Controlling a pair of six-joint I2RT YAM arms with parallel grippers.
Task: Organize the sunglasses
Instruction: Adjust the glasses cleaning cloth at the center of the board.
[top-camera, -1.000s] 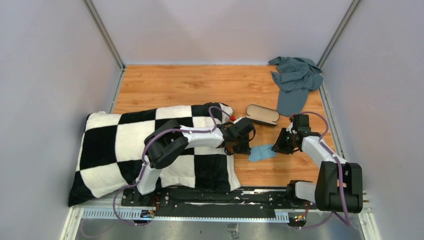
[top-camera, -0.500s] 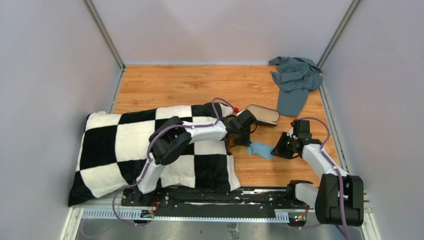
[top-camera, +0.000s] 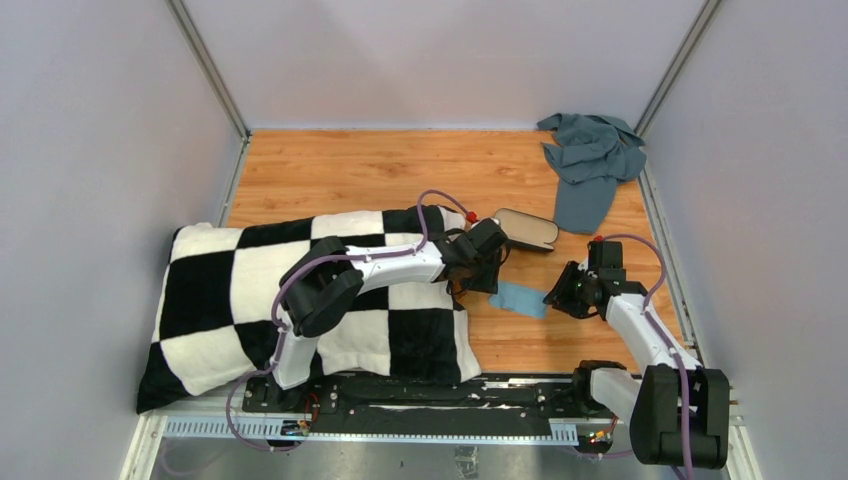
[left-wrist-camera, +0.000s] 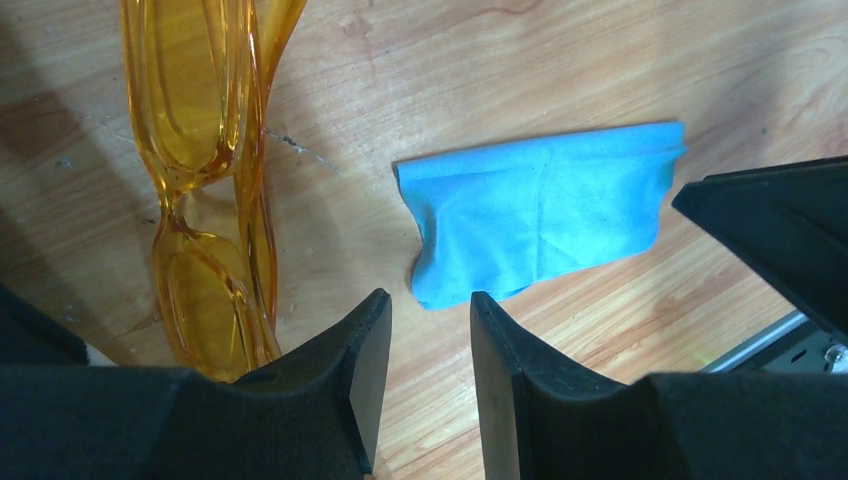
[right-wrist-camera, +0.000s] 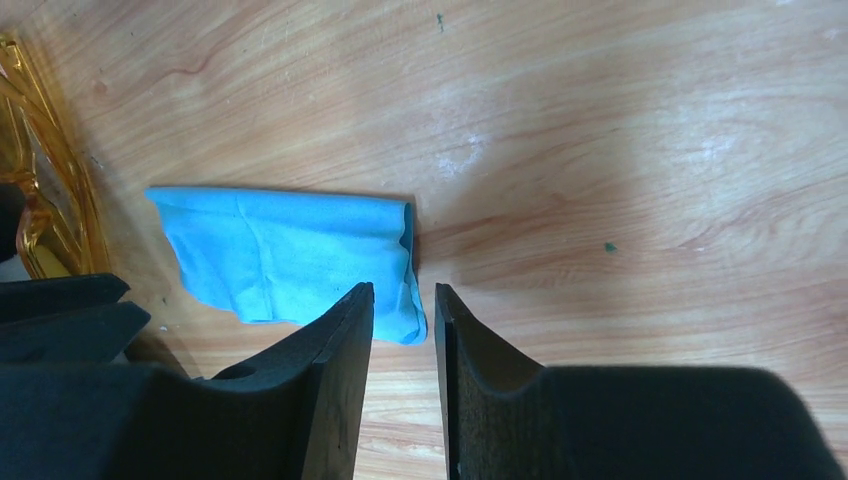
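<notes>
The sunglasses (left-wrist-camera: 200, 180), a folded amber-orange pair, lie on the wood floor just left of my left gripper (left-wrist-camera: 430, 300). That gripper is narrowly open and empty, with bare floor between its fingers. In the top view the gripper (top-camera: 480, 272) covers most of the sunglasses. Their edge also shows in the right wrist view (right-wrist-camera: 40, 190). My right gripper (right-wrist-camera: 404, 292) is narrowly open and empty, hovering at the near corner of the light-blue cloth (right-wrist-camera: 290, 260). In the top view the cloth (top-camera: 520, 298) lies flat between the two grippers, with the right gripper (top-camera: 562, 293) beside it.
The open black case (top-camera: 527, 230) with beige lining lies just behind the left gripper. A black-and-white checkered pillow (top-camera: 250, 290) fills the left half. A grey-blue garment (top-camera: 592, 160) is bunched at the back right corner. Grey walls close in on both sides.
The blue cloth has shifted slightly left and back and lies flatter. My left gripper has moved back toward the case. My right gripper has barely moved.
</notes>
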